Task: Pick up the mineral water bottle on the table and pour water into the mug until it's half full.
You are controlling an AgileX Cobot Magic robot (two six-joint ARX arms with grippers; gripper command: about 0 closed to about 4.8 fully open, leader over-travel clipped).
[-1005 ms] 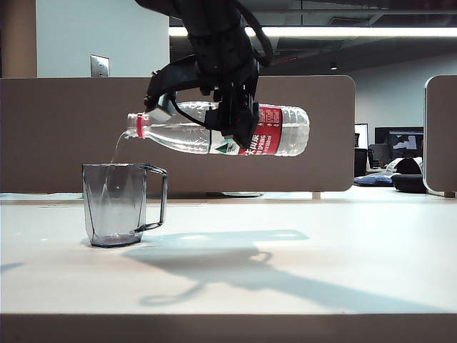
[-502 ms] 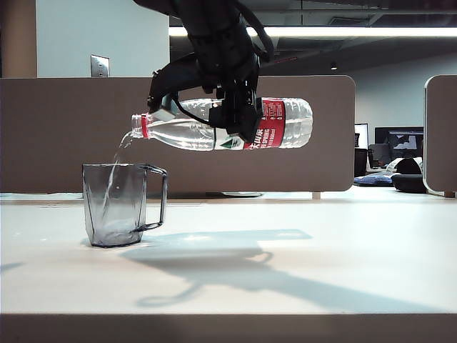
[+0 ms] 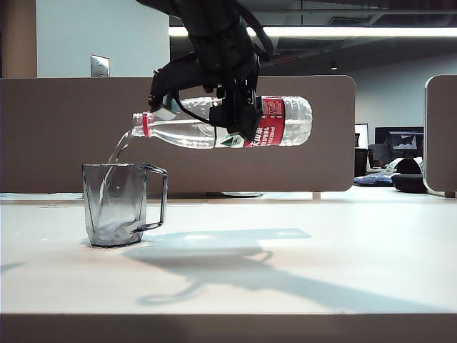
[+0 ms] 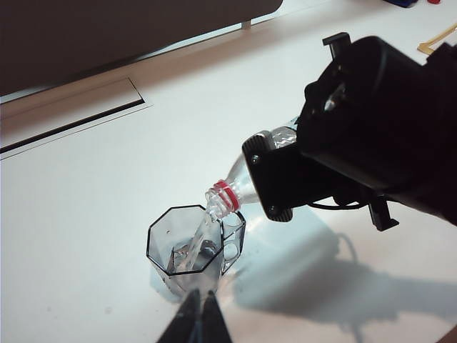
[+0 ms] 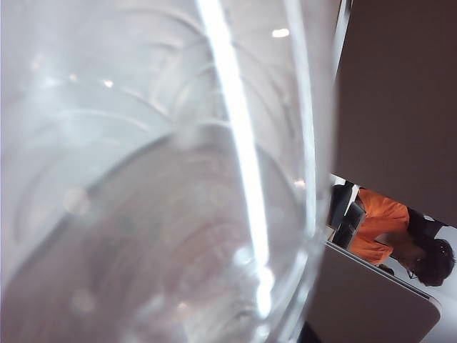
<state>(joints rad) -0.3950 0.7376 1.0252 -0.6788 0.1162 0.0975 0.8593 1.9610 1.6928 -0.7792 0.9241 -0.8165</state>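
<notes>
Right tool [image 3: 235,118] clamps the mineral water bottle [image 3: 282,121] near level, neck just above the mug [image 3: 114,204] so water [image 3: 114,153] lands inside. Left tool [image 4: 198,321], fingers pinched narrow, hangs high above the surface [image 3: 321,264].

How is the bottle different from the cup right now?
The bottle lies sideways in the air, held by the right gripper; the cup stands upright on the table. The bottle has a red label; the cup is plain grey. Water leaves the bottle and lands in the cup. Both are see-through.
</notes>
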